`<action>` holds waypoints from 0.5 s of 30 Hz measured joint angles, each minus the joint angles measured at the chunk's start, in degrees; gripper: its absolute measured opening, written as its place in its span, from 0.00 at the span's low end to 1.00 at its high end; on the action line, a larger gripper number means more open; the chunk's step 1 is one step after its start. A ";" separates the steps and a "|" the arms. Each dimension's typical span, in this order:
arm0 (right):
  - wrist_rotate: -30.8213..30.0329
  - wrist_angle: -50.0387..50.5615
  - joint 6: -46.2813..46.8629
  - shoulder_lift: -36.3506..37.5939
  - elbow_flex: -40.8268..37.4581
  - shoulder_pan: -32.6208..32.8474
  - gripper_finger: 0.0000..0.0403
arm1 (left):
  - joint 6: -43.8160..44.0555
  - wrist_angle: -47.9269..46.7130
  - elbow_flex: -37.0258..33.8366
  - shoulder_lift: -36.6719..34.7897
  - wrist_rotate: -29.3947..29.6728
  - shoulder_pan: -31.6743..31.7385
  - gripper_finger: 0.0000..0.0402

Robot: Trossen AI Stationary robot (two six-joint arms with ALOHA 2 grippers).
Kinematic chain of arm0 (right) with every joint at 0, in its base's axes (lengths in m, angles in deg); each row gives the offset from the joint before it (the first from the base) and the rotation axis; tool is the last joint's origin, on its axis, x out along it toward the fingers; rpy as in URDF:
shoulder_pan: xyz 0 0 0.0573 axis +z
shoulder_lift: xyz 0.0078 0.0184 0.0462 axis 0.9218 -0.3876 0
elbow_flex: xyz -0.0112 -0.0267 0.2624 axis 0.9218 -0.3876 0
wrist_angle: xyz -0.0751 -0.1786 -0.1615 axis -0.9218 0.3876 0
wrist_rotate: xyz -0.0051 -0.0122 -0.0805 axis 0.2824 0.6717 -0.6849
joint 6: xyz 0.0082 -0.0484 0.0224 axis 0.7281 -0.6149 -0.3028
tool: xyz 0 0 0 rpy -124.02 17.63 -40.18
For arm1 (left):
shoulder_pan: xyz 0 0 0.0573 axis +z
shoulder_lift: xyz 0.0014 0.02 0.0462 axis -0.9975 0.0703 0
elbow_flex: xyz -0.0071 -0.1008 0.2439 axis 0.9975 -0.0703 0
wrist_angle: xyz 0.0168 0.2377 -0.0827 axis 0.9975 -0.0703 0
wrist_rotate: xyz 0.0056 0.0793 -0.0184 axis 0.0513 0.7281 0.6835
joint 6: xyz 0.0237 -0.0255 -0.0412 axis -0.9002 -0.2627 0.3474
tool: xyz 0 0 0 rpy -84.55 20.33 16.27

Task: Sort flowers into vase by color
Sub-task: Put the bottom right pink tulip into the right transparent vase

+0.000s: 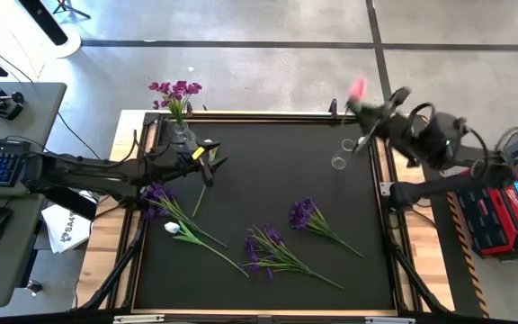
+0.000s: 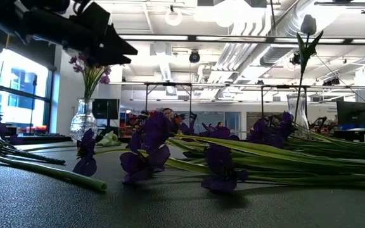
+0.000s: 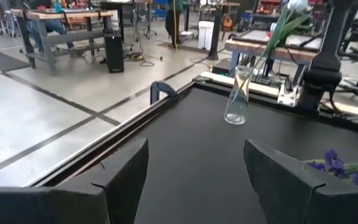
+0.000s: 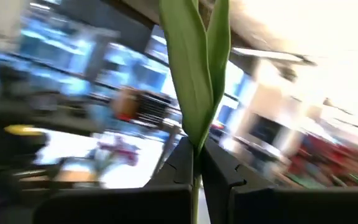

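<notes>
The pink tulip (image 1: 357,87) sits in my right jaws (image 1: 360,110), clenched on its green stem, near the upper right of the high view. In the right wrist view the stem and two slim leaves (image 4: 197,74) rise straight out from between my fingers (image 4: 225,171), which press on the stem from both sides. The bud hangs above the clear vase (image 1: 339,162) standing by the right edge of the black table (image 1: 277,171); in the left wrist view that vase (image 3: 237,94) shows with a white tulip standing in it.

At the table's upper left corner a second glass vase (image 1: 180,137) holds a bunch of purple flowers (image 1: 176,89); the low view shows it at the left (image 2: 83,120).

More flowers lie flat on the table along the lower half of the high view: a purple spray (image 1: 308,216) right of centre, another purple spray (image 1: 266,250) in the middle, a purple one (image 1: 156,193) to the left, and a white tulip (image 1: 174,228) just beside it.

My left jaws (image 1: 207,155) hang released beside the upper left vase, the two fingers (image 3: 120,177) spread wide apart with nothing between them.
</notes>
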 joint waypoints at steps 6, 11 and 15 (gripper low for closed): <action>-0.39 -9.73 4.44 3.85 -9.81 -13.44 0.00 | -0.04 1.04 0.00 2.72 0.00 0.00 0.63; -1.45 -20.78 5.25 9.19 -22.87 -19.06 0.00 | -0.02 1.05 0.00 3.52 0.00 0.00 0.63; -4.51 -24.04 11.39 12.70 -28.58 -22.09 0.00 | -0.06 1.12 0.00 3.52 0.00 0.00 0.63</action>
